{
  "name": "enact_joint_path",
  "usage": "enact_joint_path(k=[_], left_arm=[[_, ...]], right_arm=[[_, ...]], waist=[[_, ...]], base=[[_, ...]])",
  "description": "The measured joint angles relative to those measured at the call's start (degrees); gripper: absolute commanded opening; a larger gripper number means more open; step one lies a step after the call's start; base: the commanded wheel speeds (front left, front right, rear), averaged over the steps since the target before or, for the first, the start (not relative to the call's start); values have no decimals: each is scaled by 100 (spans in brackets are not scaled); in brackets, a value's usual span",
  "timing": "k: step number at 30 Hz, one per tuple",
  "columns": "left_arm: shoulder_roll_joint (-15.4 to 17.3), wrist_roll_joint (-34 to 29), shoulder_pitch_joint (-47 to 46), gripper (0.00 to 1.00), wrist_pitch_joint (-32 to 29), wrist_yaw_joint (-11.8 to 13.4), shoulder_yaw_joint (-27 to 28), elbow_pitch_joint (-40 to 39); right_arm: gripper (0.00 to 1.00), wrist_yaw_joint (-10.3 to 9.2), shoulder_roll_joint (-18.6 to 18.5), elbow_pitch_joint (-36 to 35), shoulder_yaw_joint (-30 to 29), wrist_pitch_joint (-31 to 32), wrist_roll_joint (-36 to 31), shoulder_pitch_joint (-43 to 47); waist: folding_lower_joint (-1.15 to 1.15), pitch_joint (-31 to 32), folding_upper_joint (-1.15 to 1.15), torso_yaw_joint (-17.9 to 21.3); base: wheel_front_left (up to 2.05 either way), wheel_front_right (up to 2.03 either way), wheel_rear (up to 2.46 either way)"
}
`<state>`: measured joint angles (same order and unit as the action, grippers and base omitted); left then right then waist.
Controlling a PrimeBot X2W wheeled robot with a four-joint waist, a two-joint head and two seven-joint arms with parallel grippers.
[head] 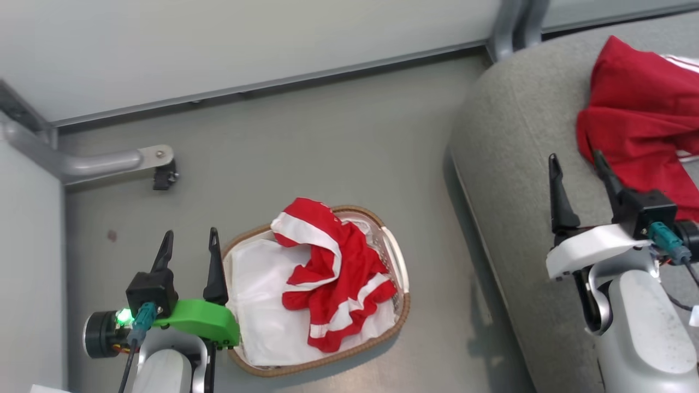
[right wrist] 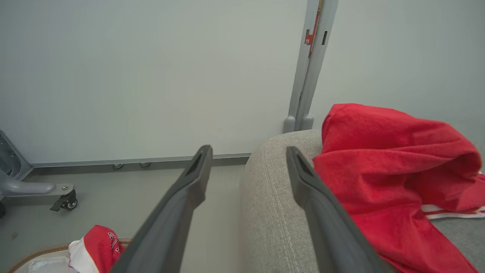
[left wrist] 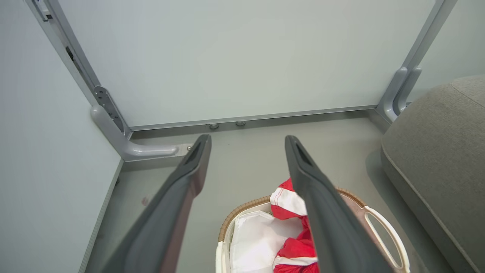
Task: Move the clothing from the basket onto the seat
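Note:
A red garment with white stripes [head: 333, 284] lies crumpled in the oval basket [head: 401, 262], on its white liner [head: 256, 305]; it also shows in the left wrist view [left wrist: 293, 246] and the right wrist view [right wrist: 96, 246]. A second red garment [head: 644, 120] lies on the grey seat [head: 513, 142], seen large in the right wrist view [right wrist: 382, 182]. My left gripper [head: 188, 243] stands open just left of the basket, nothing between its fingers. My right gripper [head: 578, 166] is open above the seat, just left of the red garment, empty.
Pale partition walls close the back and left. A grey metal foot with a black caster [head: 161, 174] sits on the floor at the left, another post [head: 513, 24] behind the seat. Bare grey floor [head: 327, 147] lies between basket and seat.

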<state>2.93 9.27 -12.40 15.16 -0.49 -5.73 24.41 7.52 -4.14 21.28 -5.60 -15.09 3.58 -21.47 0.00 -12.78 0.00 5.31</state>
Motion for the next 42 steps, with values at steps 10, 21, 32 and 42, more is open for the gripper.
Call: enact_joint_path(k=[10,21,32,42], left_arm=[[-2,-22,464,100,1,23,370,4],[-7,118,1124,100,1,5,415,-67],[-9,420,912,100,0,-176,134,-162],[-10,730,-192,100,1,-489,-311,242]], right_arm=[[100,0,108,248,244,0,127,331],[100,1,120,389,381,0,149,929],[100,0,127,237,457,0,123,787],[100,0,127,-200,658,0,166,-90]], waist=[[0,441,0,-438],[0,885,0,-590],[0,585,0,-512],[0,-306,0,-343]], base=[[0,0,0],[0,0,0],[0,0,0],[0,0,0]])
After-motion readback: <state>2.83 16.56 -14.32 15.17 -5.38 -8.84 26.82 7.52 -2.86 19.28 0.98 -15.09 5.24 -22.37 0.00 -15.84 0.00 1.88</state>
